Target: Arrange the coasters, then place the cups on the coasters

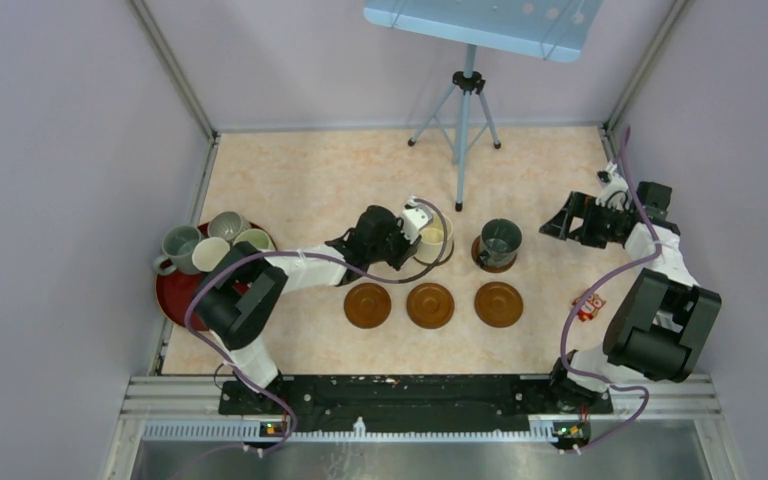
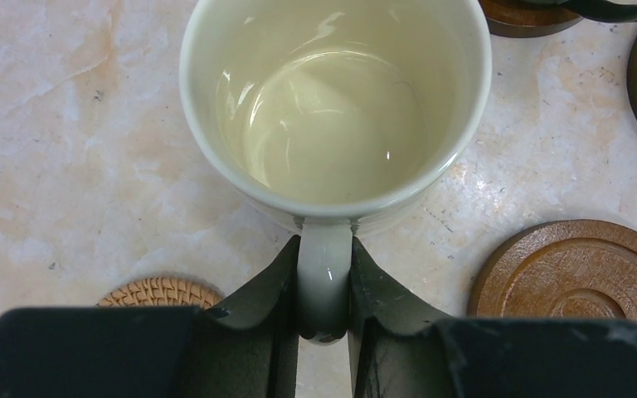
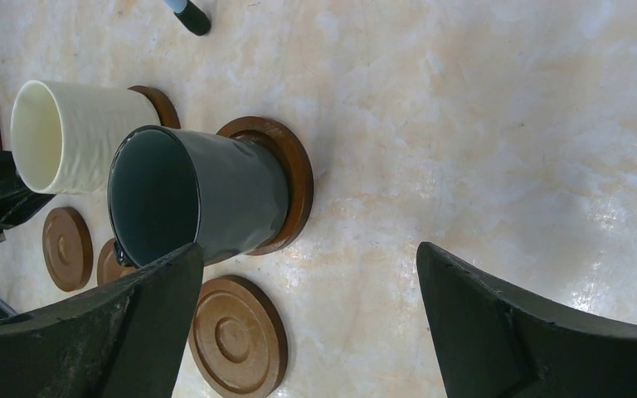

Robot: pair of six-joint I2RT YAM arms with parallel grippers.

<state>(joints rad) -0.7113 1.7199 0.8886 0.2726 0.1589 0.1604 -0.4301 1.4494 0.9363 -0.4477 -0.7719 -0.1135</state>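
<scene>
Three flat round brown coasters (image 1: pixel 367 304) (image 1: pixel 430 305) (image 1: pixel 498 303) lie apart in a row at the centre of the top view, and just above the right-hand one a dark green-grey cup (image 1: pixel 500 240) stands upright on a fourth brown coaster (image 1: pixel 490 267). Left of it a cream cup (image 1: pixel 434 238), upright, empty and glossy inside, sits over a fifth brown coaster (image 1: pixel 442 262), its handle pinched in the left gripper (image 2: pixel 325 261); a woven tan coaster (image 2: pixel 162 292) lies near it, lower left in the left wrist view. Four more cups, grey-green (image 1: pixel 180 244), off-white (image 1: pixel 210 255), grey (image 1: pixel 228 226) and pale green (image 1: pixel 256 240), stand bunched at the left of the top view.
</scene>
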